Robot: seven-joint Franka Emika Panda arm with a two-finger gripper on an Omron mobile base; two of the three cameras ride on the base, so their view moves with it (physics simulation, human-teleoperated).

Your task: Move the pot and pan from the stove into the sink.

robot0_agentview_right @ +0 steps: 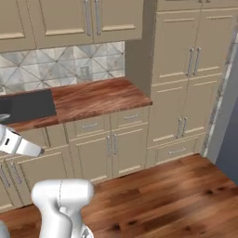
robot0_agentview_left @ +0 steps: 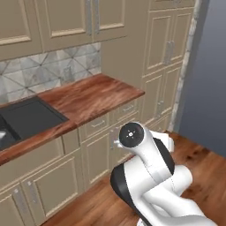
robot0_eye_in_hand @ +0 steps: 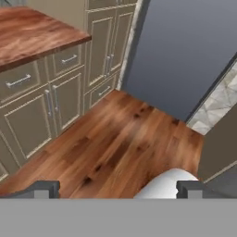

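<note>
Item: black sink (robot0_agentview_left: 26, 117), a rectangular basin sunk into a reddish wooden countertop (robot0_agentview_left: 95, 95); it sits at the left edge of the left base view, middle height, and again at the left edge of the right base view (robot0_agentview_right: 28, 106), where a pale curved piece shows at the frame edge just below the basin, too cropped to identify. Item: countertop, running from the sink toward the frame centre in both base views and ending against a tall beige pantry cabinet (robot0_agentview_right: 186, 79); its corner also shows at the upper left of the hand view (robot0_eye_in_hand: 32, 32). Item: beige base cabinets (robot0_agentview_left: 57, 172) with drawers and metal pulls beneath the countertop. Item: beige wall cabinets (robot0_agentview_right: 69, 18) along the top of both base views, with a grey diamond-patterned tile backsplash (robot0_agentview_right: 60, 65) between them and the countertop. Item: wooden plank floor (robot0_eye_in_hand: 120, 143), filling the centre of the hand view and the lower right of both base views. Item: gripper (robot0_eye_in_hand: 118, 189), bottom of the hand view, its two dark fingertips (robot0_eye_in_hand: 44, 189) standing far apart, released, with nothing between them, pointed down at bare floor. Item: white robot arm (robot0_agentview_left: 150, 176), lower right of the left base view, folded low in front of the base cabinets.
</note>
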